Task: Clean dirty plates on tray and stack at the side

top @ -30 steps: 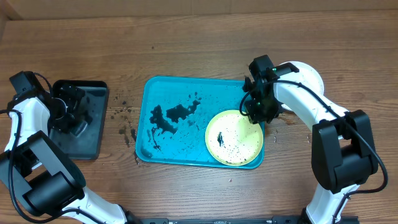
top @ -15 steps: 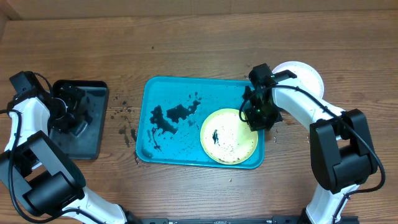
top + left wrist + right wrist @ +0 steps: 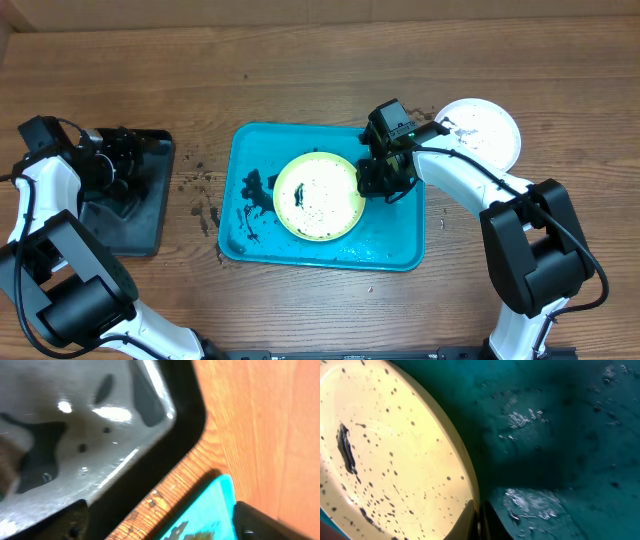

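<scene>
Since the frame a second back, the yellow-green plate (image 3: 318, 197) has gone from the near right corner of the turquoise tray (image 3: 395, 245) to about the middle of it, and the right gripper (image 3: 377, 183) has travelled leftward with it. Right gripper now sits at the plate's right rim, jaws closed thin on that rim; the right wrist view shows the plate (image 3: 385, 460) edge running down into the pinch at the bottom of the frame, with wet tray floor (image 3: 560, 435) beside it. Plate interior is pale, with black specks and one longer dark smear left of centre. Plate lies flat inside the tray and partly covers the black smears (image 3: 255, 190) on the tray's left half. A white-rimmed plate (image 3: 485, 135) rests on the wooden table (image 3: 300, 80), off the tray's far right corner, with some specks on its left side. Left gripper (image 3: 118, 165) hangs over the far end of the black tray (image 3: 130, 225) at the left of the table, well apart from the turquoise tray. In the left wrist view its fingertips (image 3: 75, 520) stand wide apart with nothing between them, the black tray's glossy floor (image 3: 75, 435) below and a corner of the turquoise tray (image 3: 210, 510) beyond.
</scene>
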`<state>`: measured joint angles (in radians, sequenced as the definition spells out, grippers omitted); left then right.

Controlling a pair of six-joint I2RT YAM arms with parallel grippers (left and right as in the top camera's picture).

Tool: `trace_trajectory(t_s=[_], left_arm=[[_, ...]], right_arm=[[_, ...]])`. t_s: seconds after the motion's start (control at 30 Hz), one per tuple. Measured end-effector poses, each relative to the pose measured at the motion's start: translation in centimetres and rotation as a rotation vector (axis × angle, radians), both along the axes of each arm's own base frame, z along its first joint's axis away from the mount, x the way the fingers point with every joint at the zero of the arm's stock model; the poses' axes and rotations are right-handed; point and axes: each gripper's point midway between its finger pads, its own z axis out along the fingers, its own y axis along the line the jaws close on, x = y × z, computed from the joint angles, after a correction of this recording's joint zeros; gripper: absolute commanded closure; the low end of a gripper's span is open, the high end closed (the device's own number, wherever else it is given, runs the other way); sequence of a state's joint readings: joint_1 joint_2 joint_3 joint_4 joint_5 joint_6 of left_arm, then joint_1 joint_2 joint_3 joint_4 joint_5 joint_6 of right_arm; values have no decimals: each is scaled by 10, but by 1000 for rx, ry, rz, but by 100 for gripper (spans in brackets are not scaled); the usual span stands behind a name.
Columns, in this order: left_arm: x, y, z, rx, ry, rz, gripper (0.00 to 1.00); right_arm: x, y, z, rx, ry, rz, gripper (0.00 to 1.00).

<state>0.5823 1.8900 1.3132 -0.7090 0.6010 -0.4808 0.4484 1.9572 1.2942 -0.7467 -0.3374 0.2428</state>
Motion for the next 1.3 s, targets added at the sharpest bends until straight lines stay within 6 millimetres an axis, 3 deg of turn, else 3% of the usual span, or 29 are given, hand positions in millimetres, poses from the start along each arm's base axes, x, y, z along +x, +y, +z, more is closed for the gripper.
trace_trajectory(t_s=[0.03,0.07,0.1,0.2,0.4,0.63,0.77,0.9,1.03,1.1,1.17,1.3], left_arm=[[1,-2,1,1,-12,-18,13],[1,-2,2,3,-20,-31,2],[1,-2,1,9,-21,-36,0],[-6,10,-7,81,34,-9,0],[-40,54,-29,287,280,176,0],[-61,94,-30,483,402,325,1],[-60,97,-29,501,395,321,6],[-44,92,-27,480,315,251,9],[-34,94,-24,522,266,175,6],[-34,94,-24,550,260,114,7],[-36,92,-25,582,262,23,16],[-47,94,-28,637,304,-83,18]], right_arm=[[2,4,2,19,-6,0,96],[3,5,2,26,-9,-3,96],[4,6,3,33,-11,-4,96],[6,4,2,18,-3,-47,96],[14,-11,-4,-65,-10,-169,96],[17,-16,-5,-89,-14,-207,96],[17,-16,-5,-90,-13,-212,96],[17,-16,-5,-92,-12,-215,96],[17,-17,-5,-92,-11,-215,96],[17,-17,-5,-92,-12,-215,96],[17,-16,-5,-92,-13,-215,96],[20,-15,-4,-84,-24,-216,96]])
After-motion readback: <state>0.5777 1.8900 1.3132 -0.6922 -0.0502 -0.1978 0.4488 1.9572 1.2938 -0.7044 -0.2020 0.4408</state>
